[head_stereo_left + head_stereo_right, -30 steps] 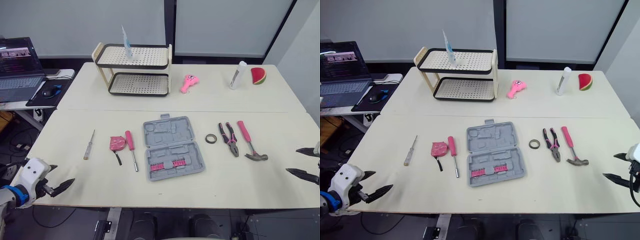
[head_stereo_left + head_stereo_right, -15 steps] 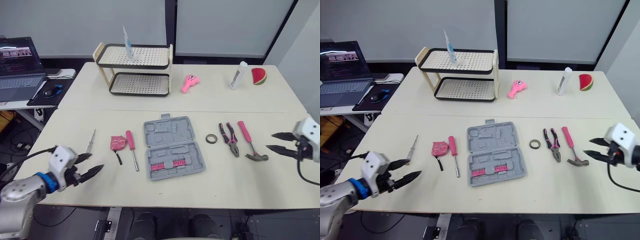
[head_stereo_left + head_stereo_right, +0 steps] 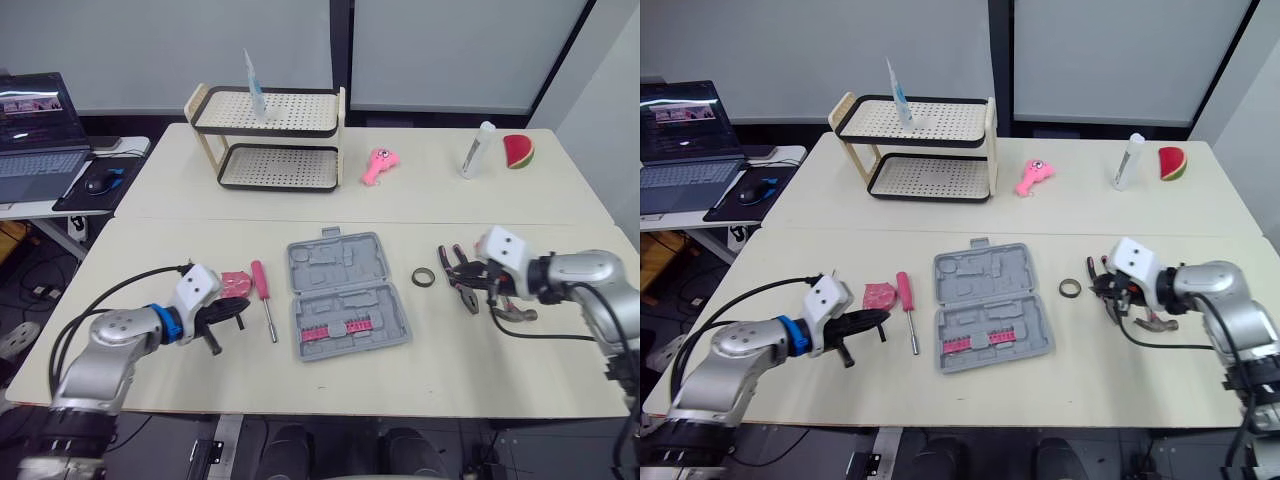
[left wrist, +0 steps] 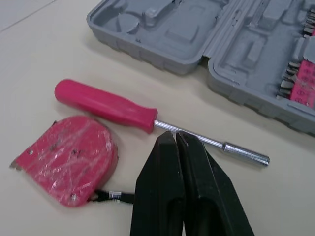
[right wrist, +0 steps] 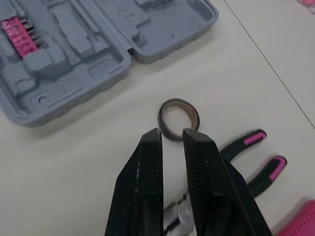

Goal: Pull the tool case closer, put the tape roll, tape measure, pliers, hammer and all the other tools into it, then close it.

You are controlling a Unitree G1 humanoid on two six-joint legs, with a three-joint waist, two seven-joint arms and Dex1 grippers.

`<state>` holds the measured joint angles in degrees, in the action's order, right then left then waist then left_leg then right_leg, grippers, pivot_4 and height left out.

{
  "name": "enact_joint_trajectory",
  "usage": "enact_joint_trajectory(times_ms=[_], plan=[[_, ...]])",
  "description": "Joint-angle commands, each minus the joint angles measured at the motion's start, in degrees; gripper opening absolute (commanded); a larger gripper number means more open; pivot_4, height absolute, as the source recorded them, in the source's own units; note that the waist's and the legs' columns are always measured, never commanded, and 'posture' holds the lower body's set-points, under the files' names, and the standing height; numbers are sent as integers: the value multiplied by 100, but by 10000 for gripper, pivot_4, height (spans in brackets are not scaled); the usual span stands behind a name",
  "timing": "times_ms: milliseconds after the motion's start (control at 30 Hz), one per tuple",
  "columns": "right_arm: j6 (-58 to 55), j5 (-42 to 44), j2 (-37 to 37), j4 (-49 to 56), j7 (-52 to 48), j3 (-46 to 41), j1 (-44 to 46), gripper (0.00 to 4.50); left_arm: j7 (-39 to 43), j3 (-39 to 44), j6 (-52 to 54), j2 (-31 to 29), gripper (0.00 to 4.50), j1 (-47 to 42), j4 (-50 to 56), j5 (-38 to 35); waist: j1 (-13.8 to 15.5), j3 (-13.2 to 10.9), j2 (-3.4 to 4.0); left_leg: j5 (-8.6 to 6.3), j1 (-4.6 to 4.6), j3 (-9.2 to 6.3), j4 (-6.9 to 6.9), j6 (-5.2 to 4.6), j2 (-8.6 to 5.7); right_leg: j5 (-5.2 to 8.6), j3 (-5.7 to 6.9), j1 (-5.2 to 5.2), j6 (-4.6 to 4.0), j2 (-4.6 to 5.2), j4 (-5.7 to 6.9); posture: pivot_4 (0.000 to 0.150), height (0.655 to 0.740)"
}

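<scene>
While the surface [image 3: 400, 370] was viewed from the head, the tool case [image 3: 345, 295] was seen lying open and flat midway between the left and right edges, set back from the near edge. A row of pink bits was held in the half nearer that edge. The left gripper [image 4: 175, 140] was held low on the case's left side, its jaws pressed together with nothing in them. The right gripper [image 5: 171, 135] was held low on the case's right side, its jaws slightly apart and empty. Of the tools, the hammer [image 3: 517, 314] was placed nearest the right edge, with the pliers [image 5: 246, 141] just beside it. The screwdriver [image 4: 106, 105] and the tape measure [image 4: 69, 157] were found side by side just ahead of the left jaws. The tape roll [image 5: 170, 132] was laid flat between pliers and case, just ahead of the right jaws.
</scene>
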<state>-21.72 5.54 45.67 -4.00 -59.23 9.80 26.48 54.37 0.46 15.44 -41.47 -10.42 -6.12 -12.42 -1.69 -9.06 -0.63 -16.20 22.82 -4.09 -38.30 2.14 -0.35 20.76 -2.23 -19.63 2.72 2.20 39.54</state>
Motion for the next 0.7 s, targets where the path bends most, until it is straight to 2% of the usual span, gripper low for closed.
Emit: enact_joint_trajectory(times_ms=[33,367,700], plan=[[-17,-329,-341,-284,233,301,374,92,-69,-326,-93,182,0,-376,-308,296,-2,0,-1,0,3,1,-4,1,-2,0,-1,-7,0,-1,7,1500,7290],[352,-1004,-1245,-1703,610,856,1147,92,-196,-848,-89,602,0,-987,-846,729,-13,-2,-4,12,23,1,-38,22,-5,0,-3,-44,0,-4,46,1500,7290],[772,-1346,-1936,-2885,642,1098,1643,92,-313,-982,-142,798,0,-1122,-1112,993,-41,-2,-4,14,23,2,-40,25,-4,0,-5,-52,0,-4,53,1500,7290]])
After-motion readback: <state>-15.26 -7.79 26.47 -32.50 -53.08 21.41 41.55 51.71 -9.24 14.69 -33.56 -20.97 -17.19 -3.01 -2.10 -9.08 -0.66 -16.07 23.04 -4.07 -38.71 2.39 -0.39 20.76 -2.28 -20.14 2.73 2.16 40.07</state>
